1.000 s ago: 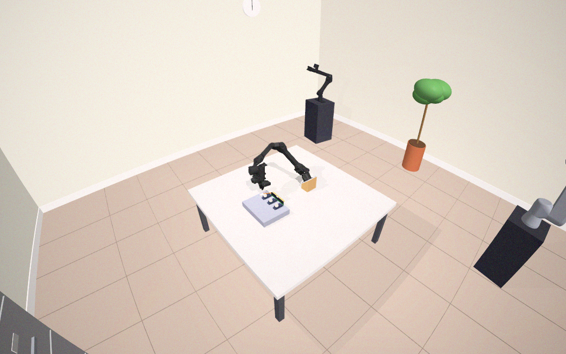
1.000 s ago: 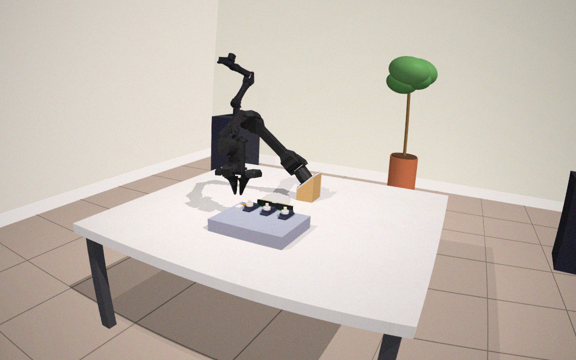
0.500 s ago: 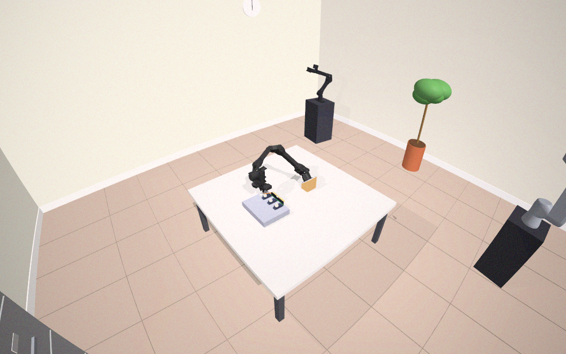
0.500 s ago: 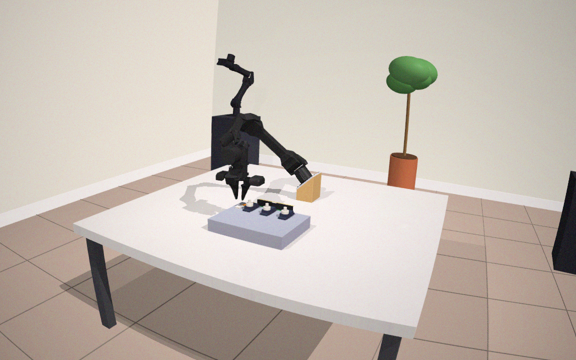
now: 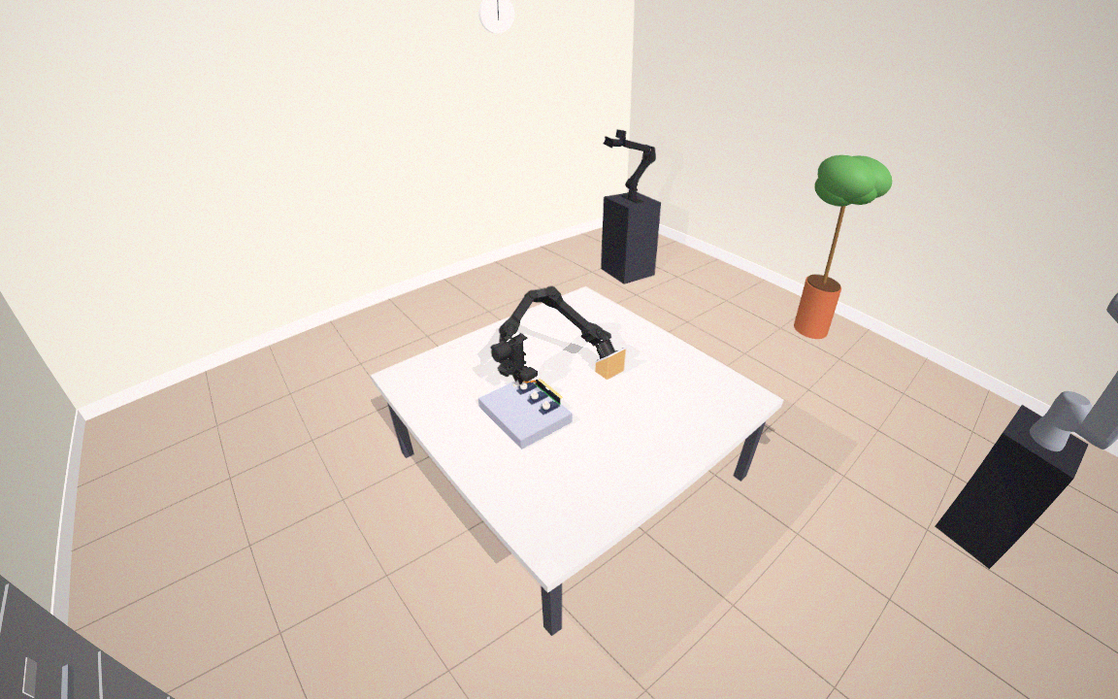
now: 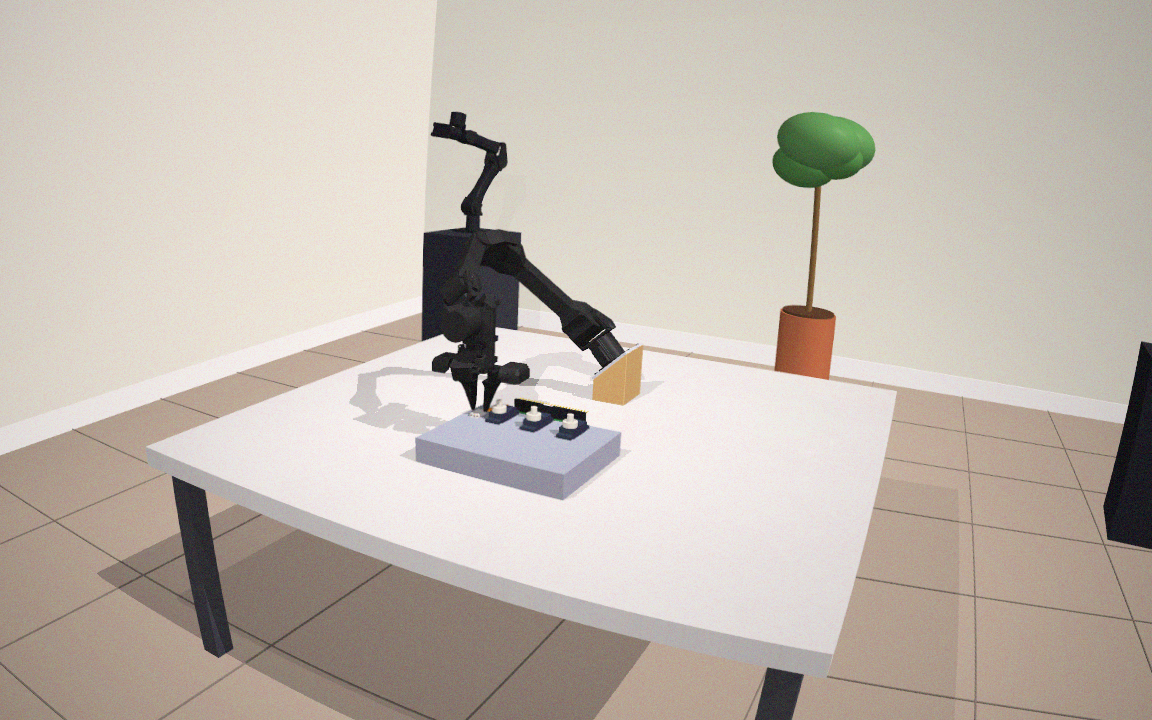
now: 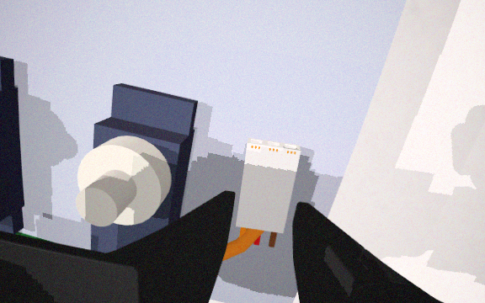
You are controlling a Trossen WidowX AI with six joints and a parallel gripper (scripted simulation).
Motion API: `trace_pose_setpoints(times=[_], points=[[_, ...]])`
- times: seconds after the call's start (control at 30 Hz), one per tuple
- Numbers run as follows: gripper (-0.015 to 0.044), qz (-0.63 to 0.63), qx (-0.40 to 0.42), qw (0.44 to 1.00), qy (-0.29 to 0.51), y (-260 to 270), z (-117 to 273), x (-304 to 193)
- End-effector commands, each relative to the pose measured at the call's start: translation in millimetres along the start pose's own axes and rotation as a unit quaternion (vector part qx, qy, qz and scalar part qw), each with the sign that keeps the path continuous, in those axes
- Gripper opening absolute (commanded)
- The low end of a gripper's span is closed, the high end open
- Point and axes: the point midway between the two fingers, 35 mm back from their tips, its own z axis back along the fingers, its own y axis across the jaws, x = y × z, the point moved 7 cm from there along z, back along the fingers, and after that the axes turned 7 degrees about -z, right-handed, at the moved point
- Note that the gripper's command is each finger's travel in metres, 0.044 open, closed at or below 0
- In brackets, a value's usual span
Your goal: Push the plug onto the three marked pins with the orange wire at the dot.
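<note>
The white plug [image 7: 268, 189] [image 6: 475, 414] lies flat on the pale blue holder [image 7: 268, 63] [image 6: 490, 458] [image 5: 515, 419], beside the nearest servo [image 7: 154, 105]. Its orange wire [image 7: 244, 244], red wire [image 7: 257, 240] and brown wire [image 7: 272, 239] leave the end nearer the fingers in the wrist view; small orange marks show at the other end. My gripper [image 7: 264, 207] [image 6: 481, 410] is open, pointing down close over the plug. In the wrist view one fingertip stands on either side of the plug, with gaps. The dark strip [image 6: 550, 410] [image 5: 549, 391] runs behind the servos; separate pins and the coloured band cannot be made out.
Two more dark servos with white horns [image 6: 533, 415] [image 6: 570, 422] stand along the holder. The nearest servo's horn [image 7: 120, 181] rises close to the left finger. An orange-tan block [image 6: 618, 377] [image 5: 609, 363] stands by the arm's base on the white table [image 6: 723, 519] [image 5: 598, 486].
</note>
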Motion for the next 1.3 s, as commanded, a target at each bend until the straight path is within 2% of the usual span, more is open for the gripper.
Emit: trace_pose_setpoints(times=[0.0, 0.1, 0.27, 0.73, 1.27], points=[[0.0115, 0.003, -0.002, 1.000, 0.001, 0.5, -5.6, -0.9], [0.0036, 0.003, -0.002, 1.000, 0.001, 0.5, -5.6, -0.9], [0.0003, 0.003, -0.002, 1.000, 0.001, 0.5, -5.6, -0.9], [0.0000, 0.004, -0.001, 1.000, 0.002, 0.9, 51.8, -0.6], [0.0000, -0.009, 0.007, 1.000, 0.001, 47.4, 58.7, -37.2]])
